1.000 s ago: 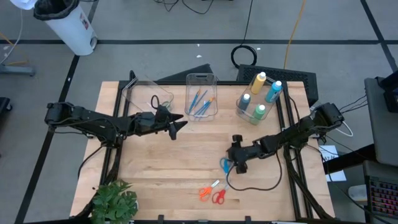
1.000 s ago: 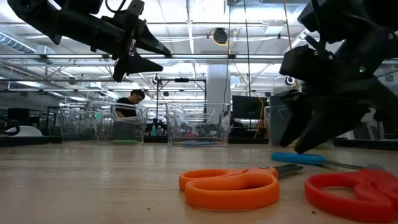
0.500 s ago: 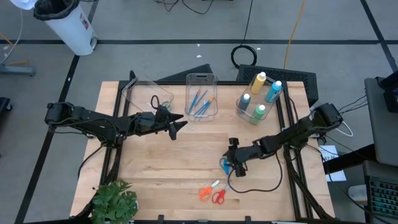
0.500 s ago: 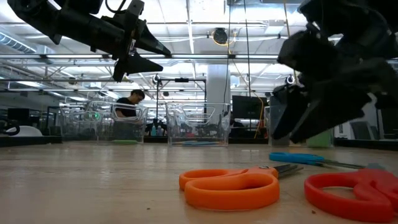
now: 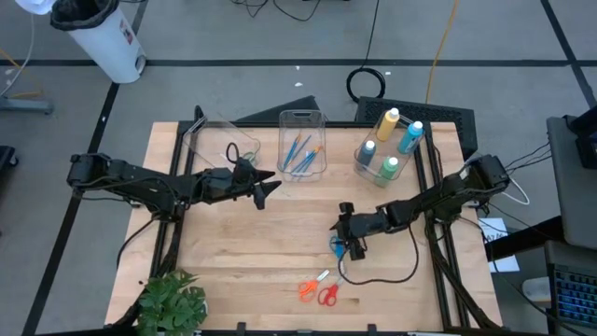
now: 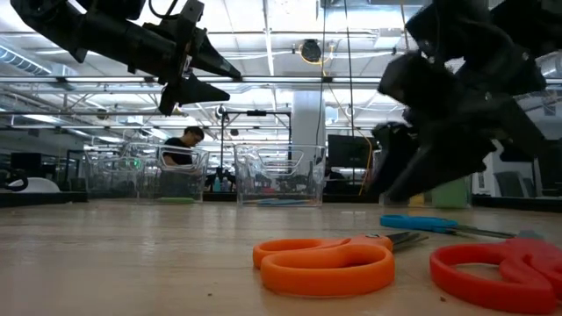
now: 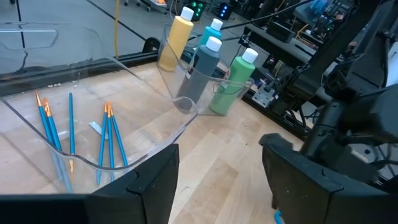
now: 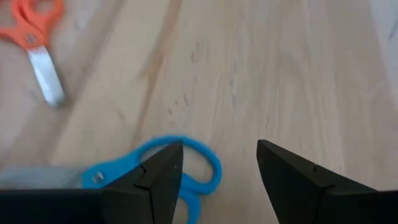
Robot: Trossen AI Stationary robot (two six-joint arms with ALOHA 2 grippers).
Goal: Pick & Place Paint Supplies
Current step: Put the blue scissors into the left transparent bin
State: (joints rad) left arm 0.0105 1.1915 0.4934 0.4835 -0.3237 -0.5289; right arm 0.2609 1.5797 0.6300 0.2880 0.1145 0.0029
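Blue scissors (image 5: 336,248) lie flat on the wooden table. My right gripper (image 5: 342,233) hovers open just above them, slanting down, and their handle loop (image 8: 202,163) shows between its fingers (image 8: 221,155). Orange scissors (image 5: 307,287) and red scissors (image 5: 327,297) lie nearer the front edge. Thin brushes (image 7: 74,134) lie in the middle clear bin (image 5: 303,142). White-capped paint bottles (image 5: 387,142) stand in the right bin. My left gripper (image 5: 269,184) hangs open in the air before the left bin (image 5: 216,140).
A green leafy plant (image 5: 171,301) stands at the near left corner. A black cable (image 5: 382,277) loops over the table by my right arm. The three bins line the far edge. Bare wood lies between my two grippers.
My right gripper has shifted a little toward the table's left edge above the blue scissors and tipped up a little. The scissors have stayed where they lay.
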